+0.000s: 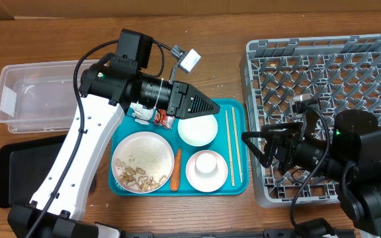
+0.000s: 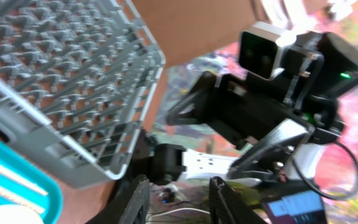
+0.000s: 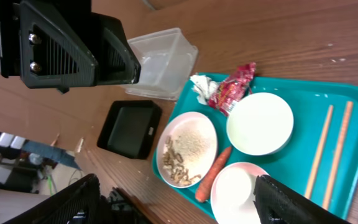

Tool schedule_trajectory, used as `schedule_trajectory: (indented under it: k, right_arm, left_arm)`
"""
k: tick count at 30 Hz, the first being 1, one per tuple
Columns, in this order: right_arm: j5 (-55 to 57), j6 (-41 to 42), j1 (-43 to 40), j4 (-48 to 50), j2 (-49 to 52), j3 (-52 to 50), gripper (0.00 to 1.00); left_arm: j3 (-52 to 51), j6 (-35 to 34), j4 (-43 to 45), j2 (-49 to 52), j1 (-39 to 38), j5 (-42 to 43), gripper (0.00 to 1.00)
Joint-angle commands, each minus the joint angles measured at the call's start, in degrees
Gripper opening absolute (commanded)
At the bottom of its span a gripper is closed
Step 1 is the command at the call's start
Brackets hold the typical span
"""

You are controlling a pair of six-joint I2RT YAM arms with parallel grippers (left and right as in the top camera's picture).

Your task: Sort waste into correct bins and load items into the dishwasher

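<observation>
On the teal tray (image 1: 237,109) lie a white plate (image 1: 143,170) of rice and brown scraps, an orange carrot (image 1: 176,170), two white bowls (image 1: 198,130) (image 1: 207,168), a pair of chopsticks (image 1: 230,145), a red wrapper (image 1: 163,119) and a white tissue (image 1: 141,114). My left gripper (image 1: 207,106) hovers above the tray's back edge, pointing right, partly open and empty (image 2: 179,202). My right gripper (image 1: 260,149) stands wide open and empty at the left edge of the grey dish rack (image 1: 329,112). The right wrist view shows plate (image 3: 188,149), carrot (image 3: 213,174) and wrapper (image 3: 232,87).
A clear tub (image 1: 35,96) sits at the back left, with the flat black tray (image 1: 18,175) in front of it. The left arm's white links cross the table between the black tray and the teal tray. The rack (image 2: 61,93) fills the right side.
</observation>
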Motion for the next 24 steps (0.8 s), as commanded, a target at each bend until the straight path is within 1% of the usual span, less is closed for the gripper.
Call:
schedule_trajectory:
  k: [1, 6, 10, 12, 14, 17, 19, 20, 22, 24]
  right_arm:
    - [3.02, -0.79, 0.04, -0.68, -0.39, 1.18, 0.82]
    - [7.82, -0.68, 0.04, -3.39, -0.44, 1.20, 0.82]
    - [13.57, 2.75, 0.04, -5.31, -0.44, 1.20, 0.83]
    - [16.26, 4.55, 0.04, -5.92, -0.44, 1.20, 0.84]
    - [17.25, 5.53, 0.04, -5.95, -0.44, 1.20, 0.84]
    - [18.27, 7.04, 0.04, -6.10, -0.44, 1.20, 0.84]
    - [18.29, 7.04, 0.04, -7.06, -0.44, 1.20, 0.84]
    - [18.49, 7.10, 0.04, -7.50, -0.44, 1.20, 0.84]
    - [20.61, 8.96, 0.04, -8.72, -0.44, 1.20, 0.84]
    - [23.15, 9.92, 0.04, -10.03, -0.44, 1.60, 0.84]
  left_arm:
    - [0.42, -1.36, -0.98, 0.15, -0.09, -6.36, 0.35]
    - [0.44, -1.29, -6.64, -0.48, -0.11, -17.33, 0.36]
    - [0.44, -1.31, -13.46, -1.36, -0.33, -29.46, 0.36]
    - [0.42, -1.49, -17.03, -1.44, -1.40, -38.01, 0.37]
    - [0.42, -2.62, -19.63, -1.44, -3.26, -45.27, 0.38]
    - [0.42, -5.14, -21.38, -1.44, -6.88, -52.83, 0.40]
    - [0.42, -8.57, -21.33, -1.44, -9.73, -56.33, 0.41]
    - [0.42, -9.33, -21.29, -1.44, -10.56, -56.70, 0.41]
    - [0.37, -10.80, -21.46, -1.44, -13.14, -59.54, 0.44]
    - [0.28, -13.18, -22.03, -1.44, -16.76, -67.28, 0.49]
